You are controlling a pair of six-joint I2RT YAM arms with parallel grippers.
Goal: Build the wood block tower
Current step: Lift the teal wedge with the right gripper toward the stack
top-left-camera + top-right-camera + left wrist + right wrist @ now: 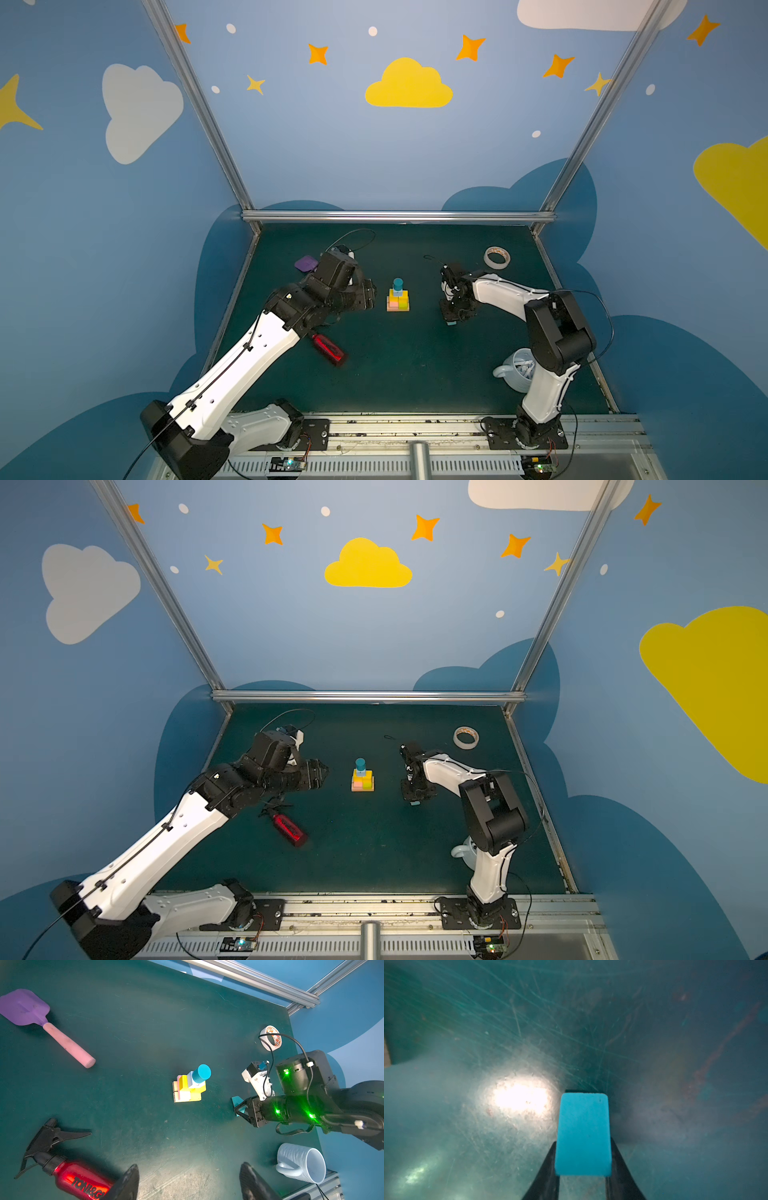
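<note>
The tower [398,297] [362,778] stands mid-table: tan base, pink and lime slabs, yellow cubes, a pale-blue cube and a teal cylinder [398,284] [201,1073] on top. To its right, my right gripper [451,319] [583,1142] points down at the mat, shut on the teal house-shaped block [583,1126] [236,1103], with a finger pressed against each side. The block sits low, at or just above the mat. Left of the tower, my left gripper [370,296] [189,1165] is open and faces the stack, with only mat between its fingers.
A red spray bottle [328,350] lies near the left arm. At the back left lies a purple spatula [25,1006]. A tape roll [497,257] rests at the back right, and a pale mug [301,1162] lies beside the right arm's base.
</note>
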